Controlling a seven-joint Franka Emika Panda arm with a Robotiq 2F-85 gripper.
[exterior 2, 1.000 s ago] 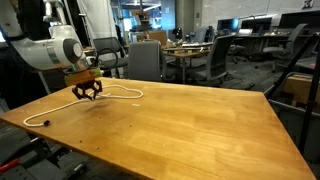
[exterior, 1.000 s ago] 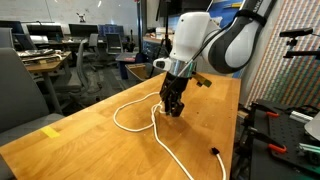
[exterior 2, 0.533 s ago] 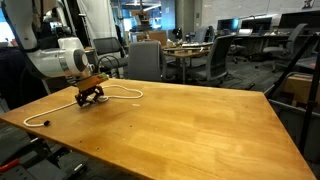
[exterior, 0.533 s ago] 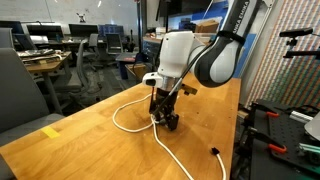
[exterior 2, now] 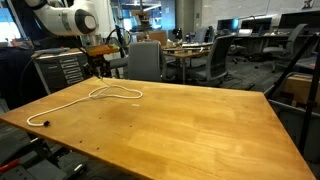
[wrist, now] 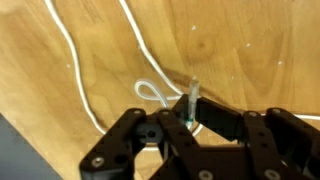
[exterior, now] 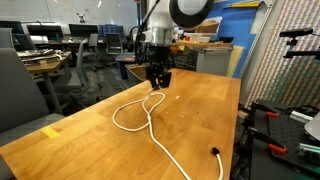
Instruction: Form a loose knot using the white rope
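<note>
The white rope [exterior: 128,124] lies on the wooden table [exterior: 90,150] in a loose loop, and its dark tip [exterior: 215,153] rests near the front edge. In an exterior view the loop [exterior 2: 115,93] sits near the table's far left, with a tail running to a tip [exterior 2: 45,122]. My gripper [exterior: 157,80] hangs above the table, shut on the rope's other end, and the rope rises from the loop to it. In the wrist view that end [wrist: 190,98] stands pinched between the gripper [wrist: 190,110] fingers, with strands [wrist: 75,70] and a small loop [wrist: 150,92] on the wood below.
A strip of yellow tape [exterior: 50,131] lies at the table's near corner. Office chairs [exterior 2: 145,60] stand behind the table's far edge. Racks and gear [exterior: 285,125] stand beside the table's side edge.
The gripper has risen from the table top and moved toward the table's far side, still shut on the rope end. The rope's loop has stayed in much the same place.
</note>
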